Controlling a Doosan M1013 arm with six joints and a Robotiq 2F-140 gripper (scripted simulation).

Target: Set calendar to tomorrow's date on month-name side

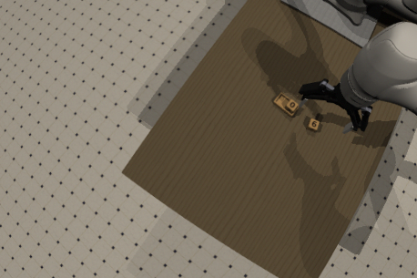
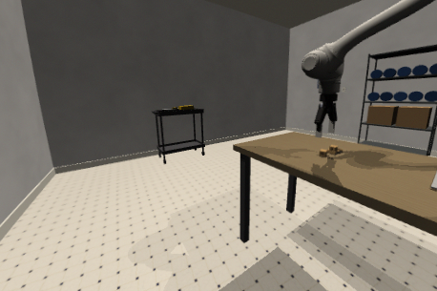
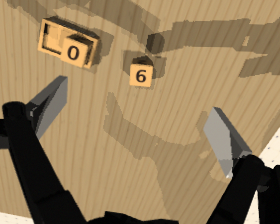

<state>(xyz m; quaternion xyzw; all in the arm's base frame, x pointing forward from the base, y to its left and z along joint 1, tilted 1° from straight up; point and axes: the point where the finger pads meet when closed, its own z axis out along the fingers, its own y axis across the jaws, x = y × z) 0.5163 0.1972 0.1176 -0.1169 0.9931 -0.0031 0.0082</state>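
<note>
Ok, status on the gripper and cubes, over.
Gripper open, empty, above table. Cube 0 in tray. Cube 6 loose on table, beside tray. Nothing blocking.
</note>
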